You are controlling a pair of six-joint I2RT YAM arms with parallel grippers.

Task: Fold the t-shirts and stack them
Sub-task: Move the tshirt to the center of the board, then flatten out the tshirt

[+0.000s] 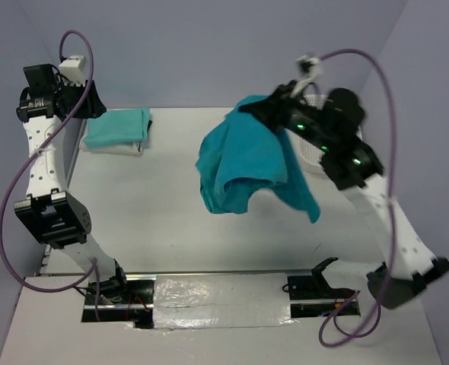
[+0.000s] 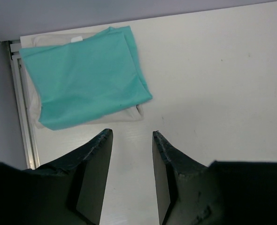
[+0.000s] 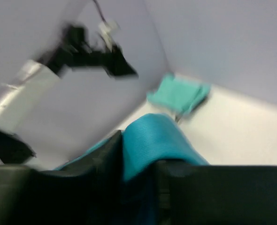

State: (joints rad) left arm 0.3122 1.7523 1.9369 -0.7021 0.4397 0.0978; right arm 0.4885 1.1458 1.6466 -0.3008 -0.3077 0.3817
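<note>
My right gripper (image 1: 274,103) is shut on a teal t-shirt (image 1: 243,163) and holds it up in the air over the back right of the table, where it hangs crumpled. In the right wrist view the teal cloth (image 3: 152,143) bulges between the fingers. A folded pale mint t-shirt (image 1: 118,127) lies on a folded white one (image 1: 125,148) at the back left. In the left wrist view the mint tee (image 2: 84,75) lies just beyond my left gripper (image 2: 131,136), which is open, empty and raised above the table. The dark green tee is out of view.
A white lattice laundry basket (image 1: 312,152) stands at the back right, mostly hidden behind the right arm. The white table (image 1: 156,220) has grey walls on three sides. A metal rail (image 2: 21,117) runs along the table's left edge.
</note>
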